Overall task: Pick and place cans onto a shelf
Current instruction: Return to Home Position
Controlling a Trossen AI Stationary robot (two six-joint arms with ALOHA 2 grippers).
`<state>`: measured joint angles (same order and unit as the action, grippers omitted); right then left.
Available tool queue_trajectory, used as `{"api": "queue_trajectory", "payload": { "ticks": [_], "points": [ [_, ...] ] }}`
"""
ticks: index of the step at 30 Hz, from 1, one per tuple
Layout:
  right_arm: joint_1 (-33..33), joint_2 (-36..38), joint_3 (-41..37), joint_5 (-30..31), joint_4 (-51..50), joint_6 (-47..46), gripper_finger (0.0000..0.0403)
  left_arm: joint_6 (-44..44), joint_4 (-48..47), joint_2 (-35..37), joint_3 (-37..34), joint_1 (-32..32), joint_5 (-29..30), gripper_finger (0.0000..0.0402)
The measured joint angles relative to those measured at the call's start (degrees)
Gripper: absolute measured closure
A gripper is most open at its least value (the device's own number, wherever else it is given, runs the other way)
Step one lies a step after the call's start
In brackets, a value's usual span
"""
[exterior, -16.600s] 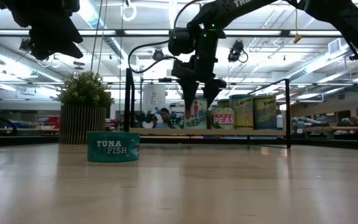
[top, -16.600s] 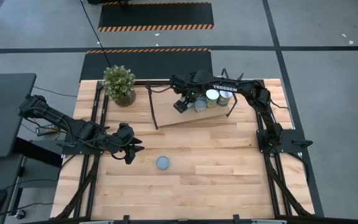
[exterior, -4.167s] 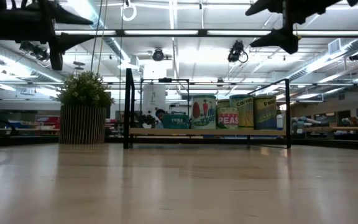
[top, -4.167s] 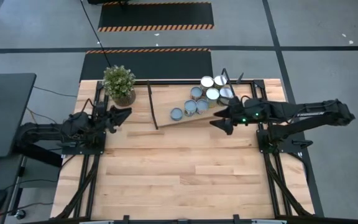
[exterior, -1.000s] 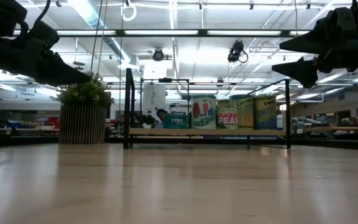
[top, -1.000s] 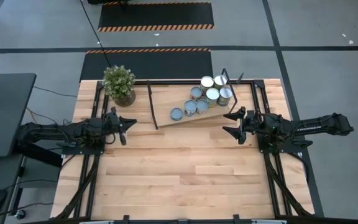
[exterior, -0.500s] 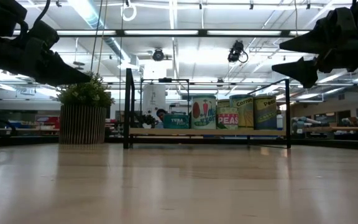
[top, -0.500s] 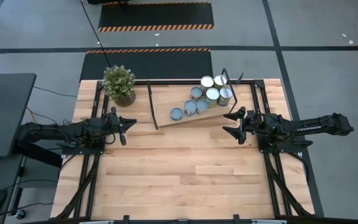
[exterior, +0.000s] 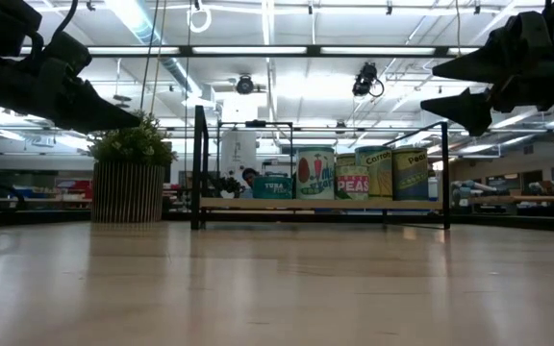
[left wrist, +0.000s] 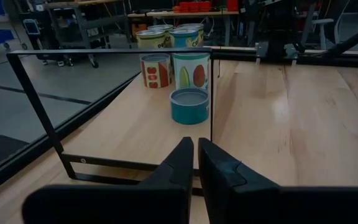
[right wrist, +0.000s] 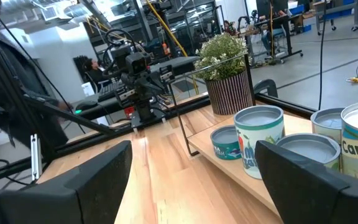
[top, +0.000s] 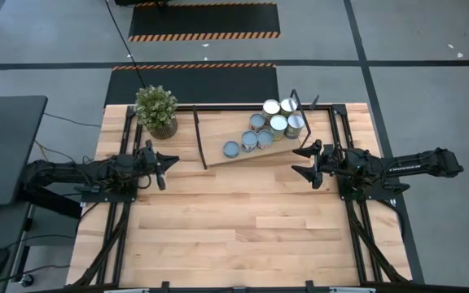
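Note:
Several cans (top: 267, 126) stand upright on their bases in a cluster on the shelf (top: 218, 137), a light wooden board in a black wire frame at the table's far side. In the low view they stand in a row (exterior: 354, 173), a low teal tuna can (left wrist: 189, 106) at the left end. My left gripper (top: 169, 161) hovers shut at the table's left edge, pointing level toward the shelf. At the right edge my right gripper (top: 296, 161) hovers open, with nothing between its fingers (right wrist: 194, 149).
A potted plant (top: 155, 110) stands at the far left corner, beside the shelf's upright black frame post (exterior: 200, 163). Bare wooden tabletop (top: 243, 228) spreads over the whole near half. Both arms hang above the table (exterior: 113, 115) (exterior: 431, 85).

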<state>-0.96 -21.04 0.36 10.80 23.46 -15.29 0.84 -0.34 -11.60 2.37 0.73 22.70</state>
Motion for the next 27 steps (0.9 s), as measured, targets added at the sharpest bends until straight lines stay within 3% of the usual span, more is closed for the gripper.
{"api": "queue_trajectory", "payload": {
  "ticks": [27],
  "points": [
    [-0.01,0.02,0.00,-0.01,0.00,0.00,0.0055,0.01,0.00,0.00,0.00,0.00,0.00,0.0373]
  ]
}}
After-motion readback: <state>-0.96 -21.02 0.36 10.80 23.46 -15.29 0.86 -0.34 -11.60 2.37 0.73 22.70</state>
